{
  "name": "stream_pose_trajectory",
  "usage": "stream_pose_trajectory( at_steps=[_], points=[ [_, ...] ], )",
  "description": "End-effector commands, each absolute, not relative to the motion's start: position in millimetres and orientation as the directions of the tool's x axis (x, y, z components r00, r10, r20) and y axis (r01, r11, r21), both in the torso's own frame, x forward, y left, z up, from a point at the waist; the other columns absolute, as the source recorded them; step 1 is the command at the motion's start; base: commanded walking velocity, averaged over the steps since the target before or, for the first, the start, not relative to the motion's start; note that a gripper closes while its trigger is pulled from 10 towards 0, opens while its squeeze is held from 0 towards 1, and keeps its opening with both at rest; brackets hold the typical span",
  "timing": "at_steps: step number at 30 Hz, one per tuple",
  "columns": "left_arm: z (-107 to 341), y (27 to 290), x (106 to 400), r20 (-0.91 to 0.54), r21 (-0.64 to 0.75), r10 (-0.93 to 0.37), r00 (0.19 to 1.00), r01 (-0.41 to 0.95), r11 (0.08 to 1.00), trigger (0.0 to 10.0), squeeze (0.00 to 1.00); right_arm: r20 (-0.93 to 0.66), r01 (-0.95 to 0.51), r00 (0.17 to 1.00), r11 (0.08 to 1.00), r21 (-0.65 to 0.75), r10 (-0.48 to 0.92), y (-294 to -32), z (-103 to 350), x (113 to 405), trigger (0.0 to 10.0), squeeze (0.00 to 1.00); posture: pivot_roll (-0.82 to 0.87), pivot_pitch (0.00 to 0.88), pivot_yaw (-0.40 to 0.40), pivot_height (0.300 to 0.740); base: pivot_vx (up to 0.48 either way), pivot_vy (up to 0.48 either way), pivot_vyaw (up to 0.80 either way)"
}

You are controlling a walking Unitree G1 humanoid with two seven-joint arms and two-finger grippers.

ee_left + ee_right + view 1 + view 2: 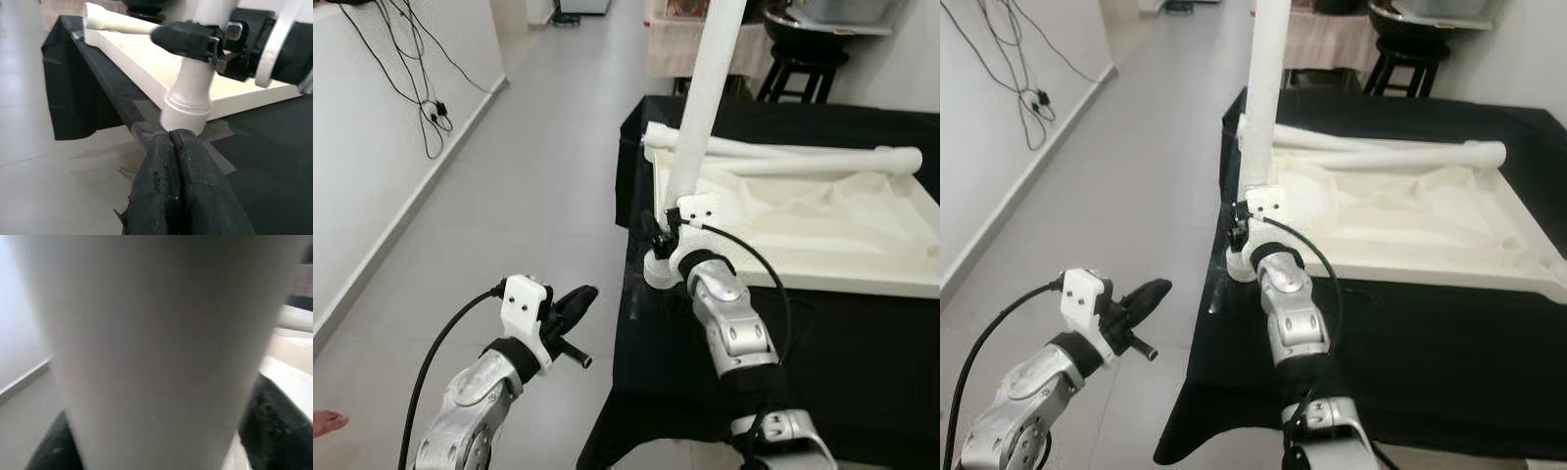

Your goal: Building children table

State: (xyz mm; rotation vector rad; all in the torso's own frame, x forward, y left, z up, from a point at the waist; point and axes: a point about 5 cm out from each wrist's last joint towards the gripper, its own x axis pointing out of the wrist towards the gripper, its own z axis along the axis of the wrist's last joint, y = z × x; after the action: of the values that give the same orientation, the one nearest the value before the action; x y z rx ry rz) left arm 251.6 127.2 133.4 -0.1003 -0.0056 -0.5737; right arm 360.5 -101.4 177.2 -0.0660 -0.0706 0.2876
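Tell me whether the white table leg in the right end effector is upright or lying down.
Upright, leaning slightly. The table leg rises from the tabletop's corner, with the right end effector clamped near its base.

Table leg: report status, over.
Right pincer shut on table leg, upright at tabletop corner. Left pincer shut, empty, beside black cloth. Nothing blocking.

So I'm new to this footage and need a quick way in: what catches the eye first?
A tall white table leg stands upright at the near corner of the upturned white tabletop on a black-draped table, with the right gripper clamped round its base. The left gripper hovers shut over the floor beside the table.
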Motion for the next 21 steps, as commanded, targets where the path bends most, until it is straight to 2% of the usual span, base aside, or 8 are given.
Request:
stream_pose_trajectory(
  at_steps=[1, 5, 7, 9, 16, 17, 18, 21],
  points=[
    [130, 126, 251, 0.021, -0.111, -0.541, 0.841, 0.539, 0.835, 10.0, 0.00, 0.112, -0.428, 0.892, 0.898, -0.100, 0.437, -93, 193, 366, 10.0, 0.00, 0.04, 0.097, -0.043, 0.740, 0.000, 0.000, 0.00],
    [130, 125, 251, 0.023, -0.114, -0.541, 0.841, 0.539, 0.834, 10.0, 0.00, 0.094, -0.708, 0.683, 0.688, -0.159, 0.725, -83, 204, 365, 10.0, 0.00, 0.05, 0.097, -0.048, 0.740, 0.000, 0.000, 0.00],
    [130, 125, 251, 0.023, -0.114, -0.541, 0.841, 0.539, 0.834, 10.0, 0.00, 0.094, -0.708, 0.683, 0.688, -0.159, 0.725, -83, 204, 365, 10.0, 0.00, 0.05, 0.097, -0.048, 0.740, 0.000, 0.000, 0.00],
    [130, 124, 251, 0.024, -0.115, -0.540, 0.841, 0.539, 0.834, 10.0, 0.00, 0.032, -0.840, 0.511, 0.507, -0.193, 0.859, -82, 205, 362, 10.0, 0.00, 0.06, 0.099, -0.054, 0.740, 0.000, 0.000, 0.00],
    [131, 124, 251, 0.025, -0.115, -0.539, 0.842, 0.538, 0.835, 10.0, 0.00, 0.017, -0.866, 0.472, 0.467, -0.177, 0.881, -82, 205, 364, 10.0, 0.00, 0.06, 0.100, -0.055, 0.740, 0.000, 0.000, 0.00],
    [131, 124, 250, 0.025, -0.114, -0.537, 0.843, 0.536, 0.836, 10.0, 0.00, 0.005, -0.884, 0.447, 0.443, -0.152, 0.894, -80, 207, 368, 3.1, 0.00, 0.07, 0.102, -0.061, 0.740, 0.000, 0.000, 0.00],
    [131, 123, 250, 0.025, -0.113, -0.535, 0.844, 0.534, 0.838, 10.0, 0.00, -0.010, -0.898, 0.427, 0.423, -0.123, 0.904, -80, 206, 372, 0.0, 0.00, 0.08, 0.105, -0.065, 0.740, 0.000, 0.000, 0.00],
    [131, 123, 249, 0.024, -0.112, -0.534, 0.845, 0.533, 0.839, 10.0, 0.00, -0.030, -0.908, 0.411, 0.406, -0.107, 0.911, -80, 205, 376, 0.0, 0.00, 0.08, 0.105, -0.066, 0.740, 0.000, 0.000, 0.00]
  ],
)
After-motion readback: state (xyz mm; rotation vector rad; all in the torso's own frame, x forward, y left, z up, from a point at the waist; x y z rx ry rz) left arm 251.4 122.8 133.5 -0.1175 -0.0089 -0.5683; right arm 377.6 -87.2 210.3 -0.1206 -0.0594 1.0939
